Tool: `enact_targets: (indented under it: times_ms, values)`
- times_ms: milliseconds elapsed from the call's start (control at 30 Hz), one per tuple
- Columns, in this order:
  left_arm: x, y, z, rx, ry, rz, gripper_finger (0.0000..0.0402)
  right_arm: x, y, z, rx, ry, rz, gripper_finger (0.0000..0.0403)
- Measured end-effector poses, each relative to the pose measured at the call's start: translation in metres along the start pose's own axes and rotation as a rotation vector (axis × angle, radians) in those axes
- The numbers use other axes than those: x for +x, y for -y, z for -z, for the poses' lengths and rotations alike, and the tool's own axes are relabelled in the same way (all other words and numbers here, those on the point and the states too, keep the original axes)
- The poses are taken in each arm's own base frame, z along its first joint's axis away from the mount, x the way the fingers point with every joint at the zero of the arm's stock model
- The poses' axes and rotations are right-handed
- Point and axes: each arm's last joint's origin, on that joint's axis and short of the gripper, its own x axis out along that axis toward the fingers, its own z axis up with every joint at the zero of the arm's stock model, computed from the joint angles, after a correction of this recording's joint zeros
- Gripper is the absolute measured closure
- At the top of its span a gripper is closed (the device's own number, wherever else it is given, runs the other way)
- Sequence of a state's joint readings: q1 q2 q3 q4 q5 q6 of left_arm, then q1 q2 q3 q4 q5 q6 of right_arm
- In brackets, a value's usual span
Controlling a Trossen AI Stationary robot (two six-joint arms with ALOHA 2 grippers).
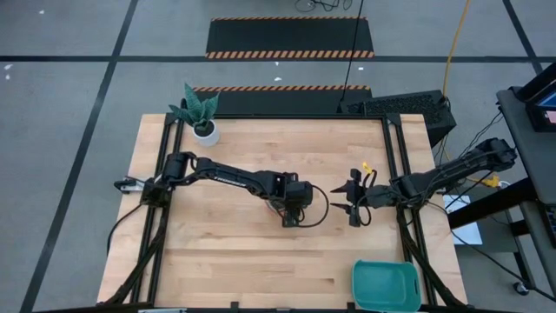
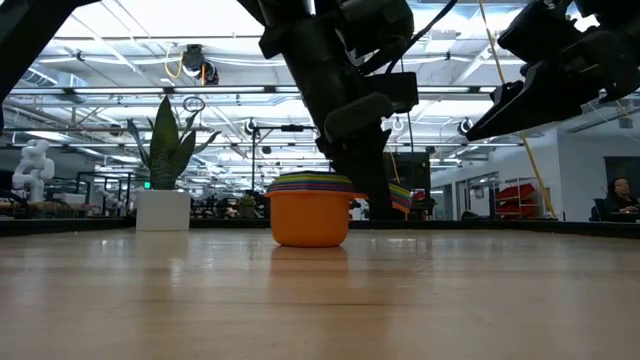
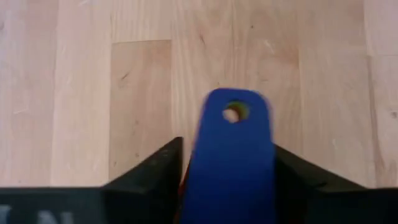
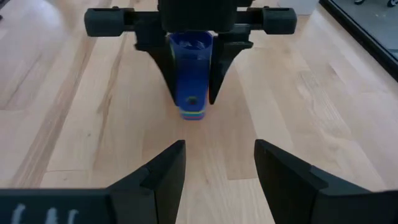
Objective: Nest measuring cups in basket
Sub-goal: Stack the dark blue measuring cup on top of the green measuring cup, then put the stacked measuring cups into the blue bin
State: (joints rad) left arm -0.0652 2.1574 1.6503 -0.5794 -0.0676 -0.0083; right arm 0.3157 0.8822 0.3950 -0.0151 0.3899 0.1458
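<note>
While the nested measuring cups [image 2: 311, 213] sit mid-table on the orange outer cup, the left gripper [image 4: 191, 96] has its fingers [image 3: 152, 174] still apart on both sides of the blue handle [image 3: 233, 155], apparently closing so the whole stack lifts as one. Right gripper [image 4: 219, 165] hangs open, empty, just beside, facing the stack. Basket [image 1: 386, 285] sits empty at the near right corner, well apart

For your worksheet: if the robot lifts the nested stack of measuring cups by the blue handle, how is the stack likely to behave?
The stack of measuring cups probably lifts unevenly: the left gripper straddles only the stacked handles, off to one side, so it may tilt. Being loosely nested plastic, the lower cups could slip free. It looks light and rigid, unlikely to bend.
</note>
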Motion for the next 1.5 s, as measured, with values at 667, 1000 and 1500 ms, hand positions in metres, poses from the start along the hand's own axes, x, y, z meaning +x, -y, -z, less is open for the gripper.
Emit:
enact_targets:
  times_ms: [667, 1000, 1500]
  values:
    - [-0.002, 0.013, 0.006, -0.025, -0.061, 0.02, 0.0072, -0.001, -0.003, 0.0, 0.002, 0.008, -0.017, 0.0218]
    - [-0.002, 0.012, 0.008, -0.022, -0.085, 0.003, 0.0184, -0.001, -0.005, -0.007, -0.02, 0.078, -0.026, 0.0218]
    - [-0.015, 0.022, -0.001, 0.003, -0.068, 0.033, 0.0241, -0.002, -0.017, -0.014, -0.153, 0.162, -0.077, 0.0218]
